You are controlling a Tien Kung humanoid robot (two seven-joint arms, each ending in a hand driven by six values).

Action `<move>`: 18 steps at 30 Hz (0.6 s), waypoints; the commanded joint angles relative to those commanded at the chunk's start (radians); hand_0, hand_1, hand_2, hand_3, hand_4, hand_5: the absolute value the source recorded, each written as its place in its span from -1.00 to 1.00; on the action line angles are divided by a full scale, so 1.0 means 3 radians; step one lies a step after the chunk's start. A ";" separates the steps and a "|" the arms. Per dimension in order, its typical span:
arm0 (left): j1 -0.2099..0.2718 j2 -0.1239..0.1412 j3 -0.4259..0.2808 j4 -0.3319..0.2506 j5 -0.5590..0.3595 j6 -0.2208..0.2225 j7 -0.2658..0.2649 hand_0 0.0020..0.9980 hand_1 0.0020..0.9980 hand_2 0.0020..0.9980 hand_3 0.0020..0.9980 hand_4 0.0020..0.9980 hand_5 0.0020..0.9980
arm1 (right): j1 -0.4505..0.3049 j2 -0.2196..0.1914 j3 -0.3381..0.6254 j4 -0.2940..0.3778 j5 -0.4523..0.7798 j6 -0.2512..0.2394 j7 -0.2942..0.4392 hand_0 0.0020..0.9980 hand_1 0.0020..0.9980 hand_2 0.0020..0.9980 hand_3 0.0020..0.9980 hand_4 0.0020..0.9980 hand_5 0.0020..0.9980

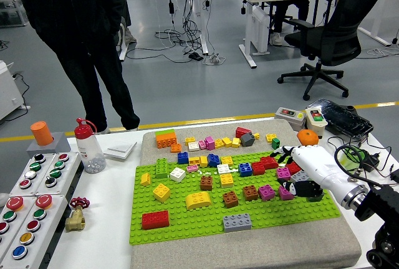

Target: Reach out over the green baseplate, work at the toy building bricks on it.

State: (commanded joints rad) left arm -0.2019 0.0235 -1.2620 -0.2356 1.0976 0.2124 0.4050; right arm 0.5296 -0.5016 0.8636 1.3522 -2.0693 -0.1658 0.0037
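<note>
One green baseplate [187, 219] mid-table on a grey mat [249, 253], strewn with some two dozen mixed-colour bricks [198, 200], one right hand [303, 172] low over its right edge, fingers seemingly curled, grip unclear.

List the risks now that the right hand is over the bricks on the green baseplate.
1. The right hand sits low over tightly packed bricks; its fingers could knock the pink brick or the magenta brick it is not aiming for.
2. The hand hides the grey bricks under it, so a grasp there cannot be checked from the head view.
3. The orange ball lies just behind the hand; the arm might nudge it.
</note>
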 joint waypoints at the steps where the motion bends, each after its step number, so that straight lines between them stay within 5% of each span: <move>1: 0.0001 0.0000 -0.0001 -0.0001 0.0004 -0.0001 0.0002 0.28 0.21 0.22 -0.07 -0.29 1.00 | 0.0028 0.0005 -0.0052 -0.0028 -0.0140 0.0011 -0.0010 -0.17 0.14 0.25 0.40 0.39 -0.76; 6: 0.0003 0.0000 -0.0012 -0.0003 0.0015 0.0001 0.0007 0.28 0.21 0.22 -0.07 -0.29 1.00 | 0.0119 0.0029 -0.0203 -0.0135 -0.0665 0.0041 -0.0046 -0.18 0.13 0.26 0.38 0.38 -0.76; 18: 0.0022 -0.0007 -0.0057 -0.0012 0.0070 0.0007 0.0036 0.28 0.21 0.22 -0.07 -0.29 0.99 | 0.0331 0.0135 -0.0475 -0.0436 -0.0665 0.0098 -0.0082 -0.16 0.14 0.28 0.36 0.37 -0.77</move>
State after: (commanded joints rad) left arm -0.1953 0.0214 -1.2792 -0.2391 1.1186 0.2144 0.4157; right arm 0.6289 -0.4611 0.7213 1.2214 -2.2689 -0.1364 -0.0208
